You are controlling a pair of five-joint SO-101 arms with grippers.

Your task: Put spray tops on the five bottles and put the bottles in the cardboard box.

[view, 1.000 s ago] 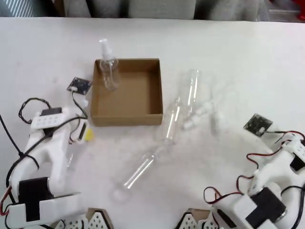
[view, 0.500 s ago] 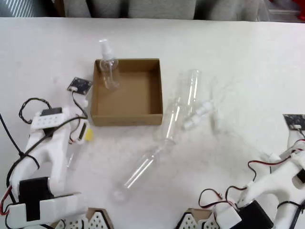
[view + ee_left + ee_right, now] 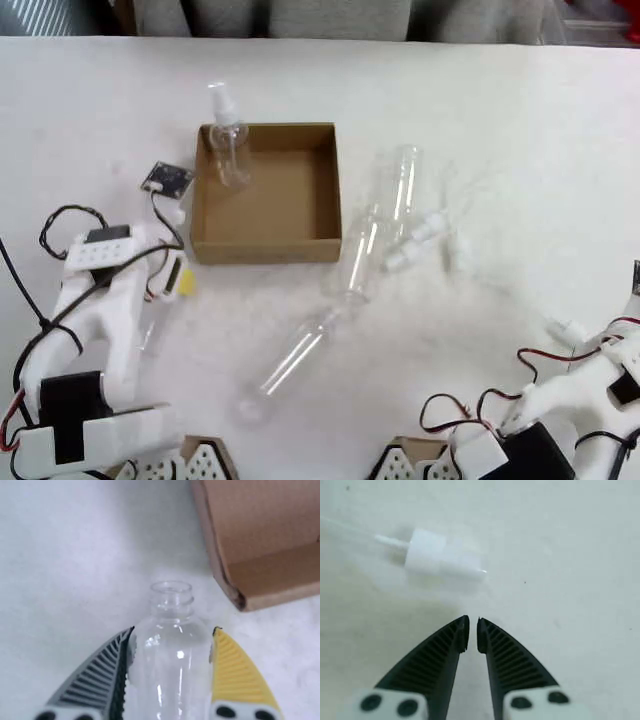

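Table (image 3: 520, 110): white, spanning the whole high view.
Cardboard box (image 3: 265, 246): open-topped, left of centre in the upper half of the high view.
Left gripper (image 3: 172, 630): clamped on the held bottle, grey finger on one side and yellow on the other; its arm is at the lower left of the high view.
Right gripper (image 3: 472, 626): fingers drawn almost together with only a thin slit between them, nothing held.
Loose bottles (image 3: 356, 258): three clear ones lying uncapped in a rough line from right of the box down to lower centre.
Capped bottle (image 3: 229, 150): upright in the box's upper-left corner, top fitted.
Held bottle (image 3: 172, 655): clear, neck open, just beside the box's corner.
Near spray top (image 3: 440, 557): on its side just beyond the right fingertips, not touching them.
Other spray tops (image 3: 415, 238): white cluster beside the loose bottles, right of centre.
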